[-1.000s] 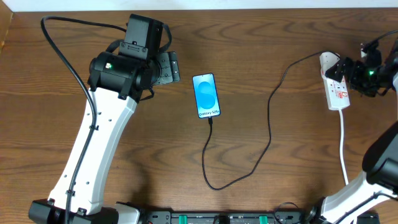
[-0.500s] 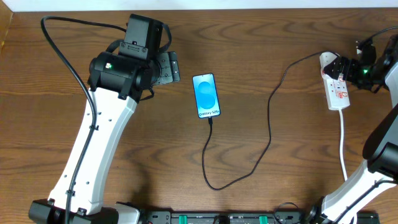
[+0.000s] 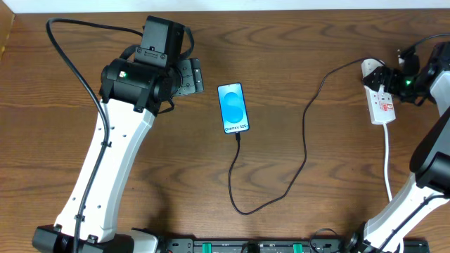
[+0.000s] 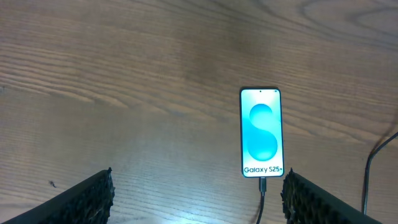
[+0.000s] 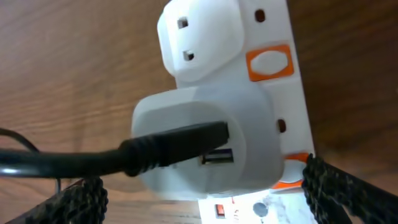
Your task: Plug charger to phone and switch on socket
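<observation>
right pincer point(image 5: 208, 194): jaws spread wide, gripping nothing, one finger on each side of the strip's end

white adapter point(image 5: 199, 134): right between those fingers, basically under the pincer, seated in the strip

orange switch point(image 5: 268, 62): just past the adapter, ahead and a bit right of the pincer. There's another orange bit close by the right finger, and I honestly can't tell which one feeds this outlet.

socket point(image 3: 382, 105): its long axis runs straight away from the right pincer with a slight tilt to the left, so I reckon the press is a short reach forward, not sideways

charger point(image 3: 306, 140): black lead goes into the adapter from the pincer's left and loops across the tabletop point(image 3: 316, 42). Its tip sits at the phone's bottom edge and looks plugged in already.

phone point(image 4: 261, 132): well apart from the right pincer, off to its left. It lies flat with the screen lit, just ahead of the left pincer and a touch right of centre.

left pincer point(image 4: 199, 202): also open and empty, nowhere near the strip

nearer arm: the right one, easily
</observation>
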Tool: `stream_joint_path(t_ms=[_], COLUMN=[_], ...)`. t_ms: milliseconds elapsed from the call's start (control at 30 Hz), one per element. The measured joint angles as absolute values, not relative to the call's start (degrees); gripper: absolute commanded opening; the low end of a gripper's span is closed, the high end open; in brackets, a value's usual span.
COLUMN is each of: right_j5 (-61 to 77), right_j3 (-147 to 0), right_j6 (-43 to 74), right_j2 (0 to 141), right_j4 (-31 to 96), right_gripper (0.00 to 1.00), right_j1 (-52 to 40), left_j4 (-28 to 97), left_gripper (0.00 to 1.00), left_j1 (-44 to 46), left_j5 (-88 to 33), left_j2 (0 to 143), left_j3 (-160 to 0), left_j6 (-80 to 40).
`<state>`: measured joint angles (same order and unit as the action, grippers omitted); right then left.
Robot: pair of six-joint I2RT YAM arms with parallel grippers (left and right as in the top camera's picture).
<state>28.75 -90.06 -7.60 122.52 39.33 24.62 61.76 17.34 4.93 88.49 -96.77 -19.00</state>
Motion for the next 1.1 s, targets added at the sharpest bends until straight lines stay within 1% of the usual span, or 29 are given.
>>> stream_joint_path(t_ms=[1100], right_j5=[29.3], right_j3=[-91.0], right_j6=[-6.3], right_j2=[122.5], right_j4=[39.7], right_gripper=[0.99], right_j1=[23.0], left_j4=[61.8], left_gripper=[0.85], left_j1=[17.3], left_j5=[4.9], left_j2=[88.5], left_j3=[-96.8], left_j6=[-19.0])
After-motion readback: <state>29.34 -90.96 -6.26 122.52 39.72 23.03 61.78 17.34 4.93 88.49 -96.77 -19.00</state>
